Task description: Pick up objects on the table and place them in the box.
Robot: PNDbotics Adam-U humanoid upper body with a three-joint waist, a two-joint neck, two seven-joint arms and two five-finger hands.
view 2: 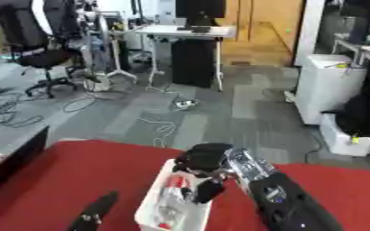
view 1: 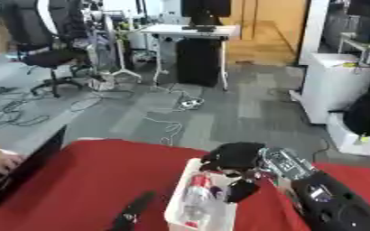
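1. The right robot hand (view 1: 234, 159), black, hangs over the white rectangular box (view 1: 177, 203) at lower centre, fingers curled downward; whether they hold anything is unclear.
2. The box stands on the red-covered table (view 1: 85, 180), holding a clear bottle (view 1: 196, 194).
3. The black left robot hand is held up left of the box.

Right hand (view 1: 234, 159) is black w/ dark fingers. Wrist part (view 1: 283, 163) is shiny silver metal. Forearm (view 1: 334, 205) is thick, glossy black, w/ small pale markings on the shell.
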